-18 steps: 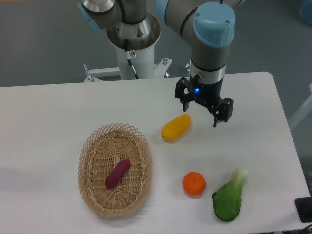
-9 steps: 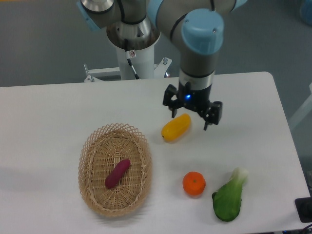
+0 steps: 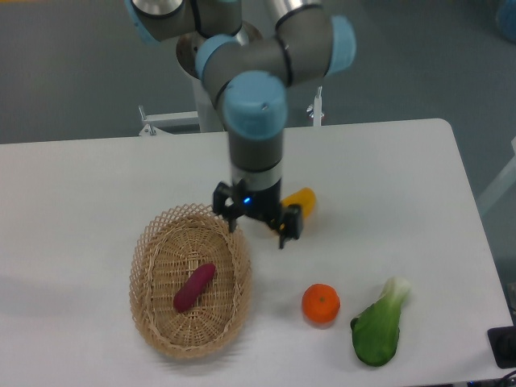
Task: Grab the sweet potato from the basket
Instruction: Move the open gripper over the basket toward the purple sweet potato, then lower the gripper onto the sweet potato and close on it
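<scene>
Gripper (image 3: pixel 257 224), jaws apart and empty, above right rim of woven oval basket (image 3: pixel 153 322); smooth purple sweet potato (image 3: pixel 194 287) lies diagonally inside, uncrowded

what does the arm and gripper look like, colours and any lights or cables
The arm is made of silver-grey metal tubes with rounded light-blue caps on the joints. The gripper is black, with two short dark fingers and a small blue light glowing on its body. No loose cable shows on the arm itself.
</scene>
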